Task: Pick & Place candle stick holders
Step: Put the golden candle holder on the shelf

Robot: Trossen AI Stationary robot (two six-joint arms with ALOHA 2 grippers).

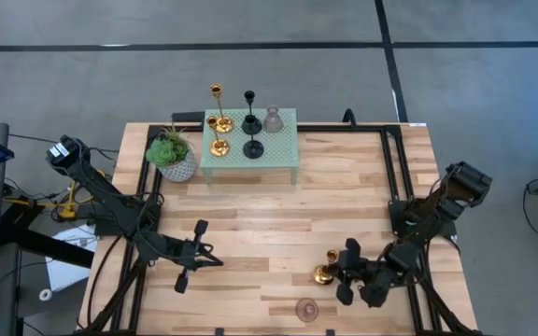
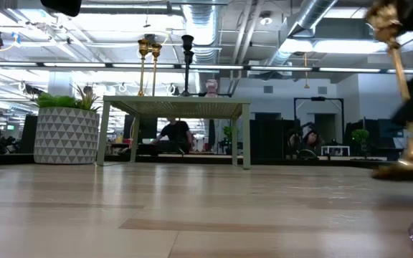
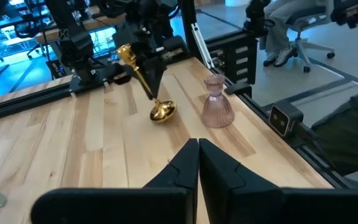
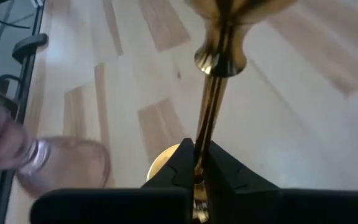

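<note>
Wooden table (image 1: 278, 215) carries the work. Right gripper (image 4: 199, 163) is clamped on a tilted gold candlestick (image 3: 143, 82) mid-stem. Judged rigid, slippery, top-heavy; left gripper (image 3: 197, 163) is closed, empty.

An open-plan office lab: exposed ceiling ducts (image 2: 314, 18), desks, seated people (image 2: 174, 135).

The wooden table (image 1: 278, 219) carries a green stand (image 1: 283, 154), a potted plant (image 1: 174, 157) (beside it) and a pink holder (image 1: 306, 309).

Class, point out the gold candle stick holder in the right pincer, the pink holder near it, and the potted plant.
Gold candle stick holder (image 3: 161, 112), left wrist view, round base.
Pink holder (image 3: 217, 108), left wrist view, body.
Potted plant (image 1: 179, 170), high view, pot.
</note>
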